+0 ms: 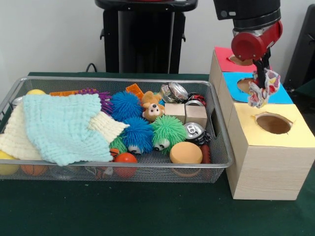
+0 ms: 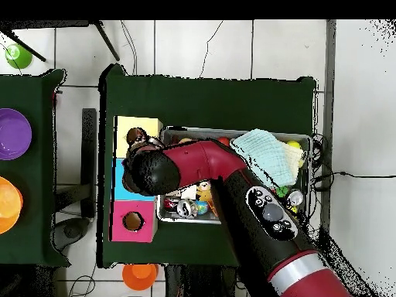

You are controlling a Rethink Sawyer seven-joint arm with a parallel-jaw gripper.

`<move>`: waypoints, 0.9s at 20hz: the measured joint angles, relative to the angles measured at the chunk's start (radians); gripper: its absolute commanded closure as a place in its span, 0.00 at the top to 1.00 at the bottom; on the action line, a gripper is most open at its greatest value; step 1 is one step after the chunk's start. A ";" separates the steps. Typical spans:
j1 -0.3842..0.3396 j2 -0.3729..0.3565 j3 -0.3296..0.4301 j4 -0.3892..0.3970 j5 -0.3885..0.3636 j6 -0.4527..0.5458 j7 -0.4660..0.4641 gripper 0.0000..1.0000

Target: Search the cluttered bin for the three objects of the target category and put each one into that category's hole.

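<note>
My gripper is shut on a small ruffled cloth bundle with a red, blue, yellow and white pattern. It holds the bundle in the air over the seam between the blue-topped box and the yellow-topped box. The yellow box's round hole lies just in front of and below the bundle. The silver wire-mesh bin stands to the left, full of clutter. No other patterned bundle shows in it. In the overhead view the arm reaches over the bin to the boxes, and the yellow top shows beside it.
In the bin lie a mint cloth over a cream cloth, blue and green fuzzy balls, a plush dog, wooden blocks, cans and an orange disc. Blue-topped and red-topped holes lie behind the yellow one.
</note>
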 measured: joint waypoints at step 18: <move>0.020 0.042 -0.032 0.000 -0.002 -0.128 0.000 0.00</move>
